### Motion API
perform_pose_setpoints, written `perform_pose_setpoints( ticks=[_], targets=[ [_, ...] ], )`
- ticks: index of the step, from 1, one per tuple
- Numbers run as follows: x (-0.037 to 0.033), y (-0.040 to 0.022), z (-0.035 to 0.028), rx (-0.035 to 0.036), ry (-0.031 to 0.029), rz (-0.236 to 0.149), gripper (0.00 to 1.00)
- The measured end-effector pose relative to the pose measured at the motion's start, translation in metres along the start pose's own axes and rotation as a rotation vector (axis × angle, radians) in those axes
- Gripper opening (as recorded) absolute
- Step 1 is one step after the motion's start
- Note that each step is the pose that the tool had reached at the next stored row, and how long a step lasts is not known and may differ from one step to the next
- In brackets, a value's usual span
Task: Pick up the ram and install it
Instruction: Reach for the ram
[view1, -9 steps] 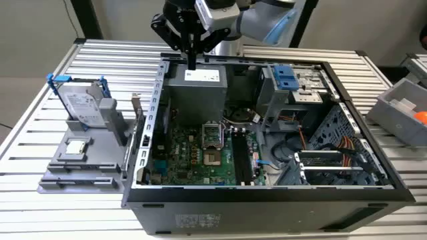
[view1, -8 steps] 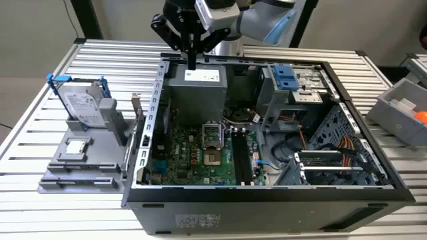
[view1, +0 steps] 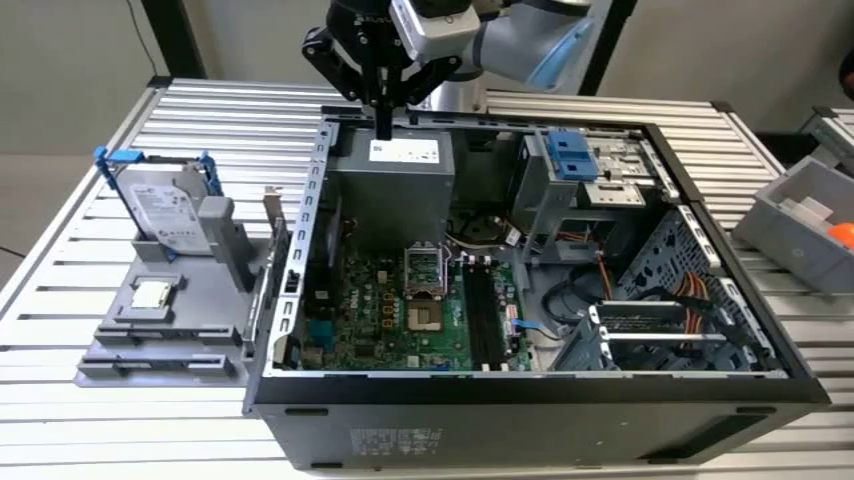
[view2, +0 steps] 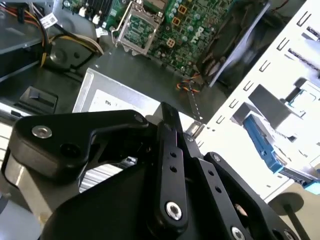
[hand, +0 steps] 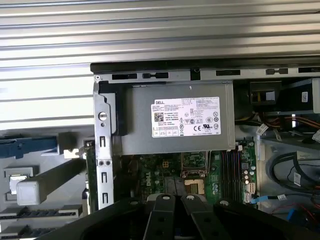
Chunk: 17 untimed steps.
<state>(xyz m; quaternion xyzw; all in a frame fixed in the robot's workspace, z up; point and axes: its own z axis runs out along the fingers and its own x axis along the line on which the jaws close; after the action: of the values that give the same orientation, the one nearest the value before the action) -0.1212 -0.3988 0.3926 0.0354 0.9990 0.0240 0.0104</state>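
My gripper (view1: 384, 130) hangs over the back of the open computer case (view1: 287, 330), just above the grey power supply (view1: 394, 170). Its black fingers (view2: 169, 125) are pressed together with nothing showing between them. A thin board stands on edge along the grey fixture's side nearest the case, and I take it for an expansion card, seen as a narrow greenish strip (hand: 90, 165) in the first wrist view. The gripper is well apart from it, higher and toward the exterior view's right. The dark memory slots (view1: 483, 315) on the motherboard look unfilled.
On the grey fixture (view1: 160, 350) at the exterior view's left stand a silver hard drive in a blue-handled frame (view1: 167, 210) and a small square processor chip (view1: 151, 293). A grey bin (view1: 801, 215) sits at the right. Cables and a drive cage (view1: 587, 170) crowd the case.
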Motion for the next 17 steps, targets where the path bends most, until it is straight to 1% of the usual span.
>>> perform_pose_setpoints(
  ticks=[8,11,14,17],
  targets=[
    [0.0,0.0,0.0,0.0001,0.0001,0.0,0.0],
    [0.0001,0.0,0.0,0.0002,0.0009,0.0,0.0],
    [0.002,-0.0001,-0.0001,0.0002,0.002,0.0,0.0],
    [0.0053,-0.0004,-0.0001,0.0003,0.0031,0.0,0.0]
  ],
)
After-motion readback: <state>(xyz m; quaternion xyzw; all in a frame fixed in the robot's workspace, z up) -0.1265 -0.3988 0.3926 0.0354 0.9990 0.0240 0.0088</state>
